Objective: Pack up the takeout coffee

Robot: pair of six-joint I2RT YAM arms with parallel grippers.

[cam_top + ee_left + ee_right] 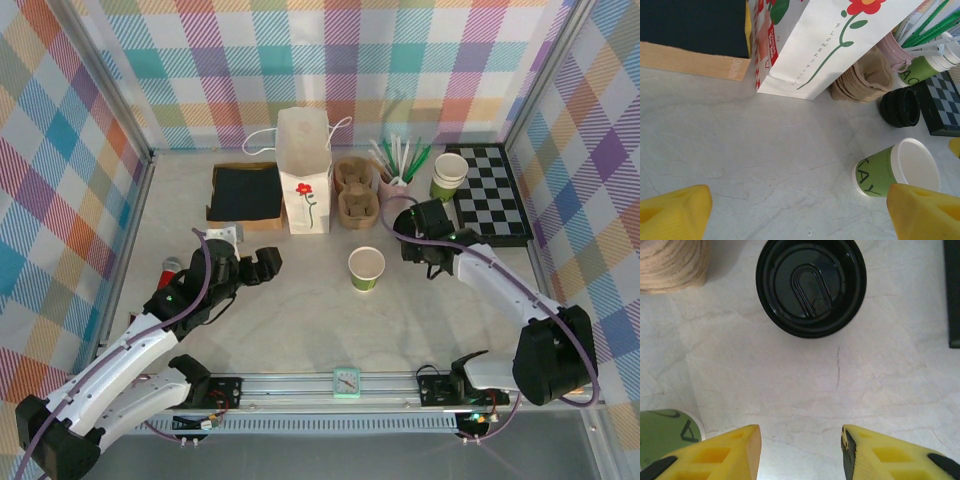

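Right wrist view: the right hand (801, 434) is seen spread and empty, with a black lid (811, 287) lying on the bench (790, 375) just beyond its fingertips. An uncovered green-and-cream cup (366, 268) is stood mid-bench, nearer than the flowered bag (303, 172). The left hand (797, 195) is held wide apart, empty.

site: robot lab test cell, not a home or shop | walls: plaid cloth panels (70, 170) on aluminium frame posts (105, 80) | bench: marble-look tabletop (300, 320), left arm (120, 360) and right arm (500, 285) bolted to a metal rail (300, 383) | props: flower-printed paper bag (303, 170), chessboard (490, 190), pink cup of straws (393, 183)
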